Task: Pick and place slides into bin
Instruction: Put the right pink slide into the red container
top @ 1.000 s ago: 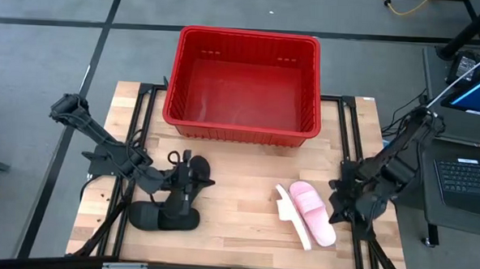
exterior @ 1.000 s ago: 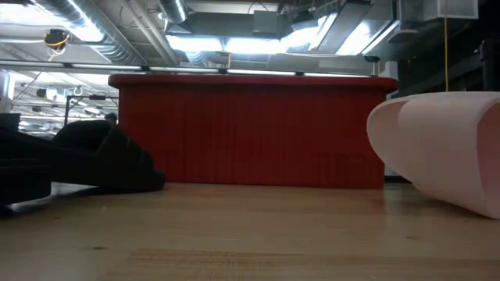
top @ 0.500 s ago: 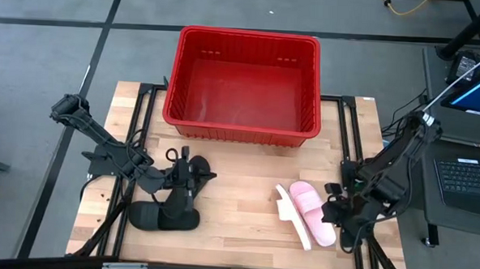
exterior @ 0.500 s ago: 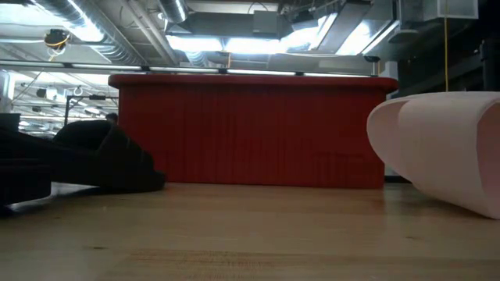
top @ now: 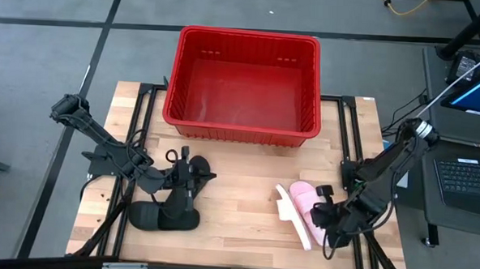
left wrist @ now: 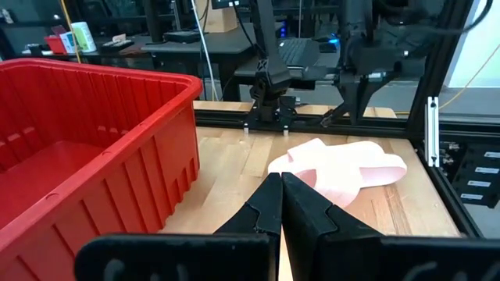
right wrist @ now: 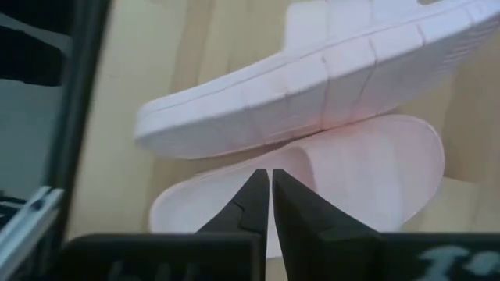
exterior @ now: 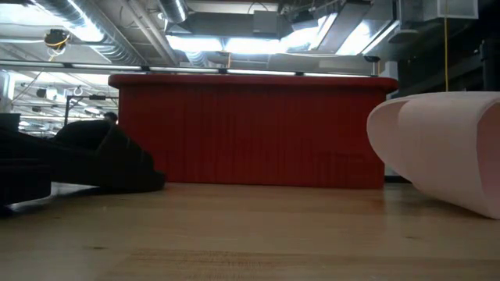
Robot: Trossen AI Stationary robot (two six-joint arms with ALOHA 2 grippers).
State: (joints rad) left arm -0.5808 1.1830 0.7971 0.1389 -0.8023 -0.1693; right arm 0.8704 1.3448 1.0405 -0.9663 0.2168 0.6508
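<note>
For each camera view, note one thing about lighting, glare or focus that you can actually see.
High view: even light, the red bin sharp. Low view: bright ceiling lights glare above the bin, and the near pink slide looms large and soft-edged. Left wrist view: the near fingers are dark, almost a silhouette. Right wrist view: the pink slides are softly blurred.

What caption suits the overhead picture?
Right gripper over pink slides; left gripper by black slides; red bin empty.

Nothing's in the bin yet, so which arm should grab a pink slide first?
The right. Its pincer is already over the pink slides, fingers together, so it must open first. The left pincer sits by the black slides.
</note>
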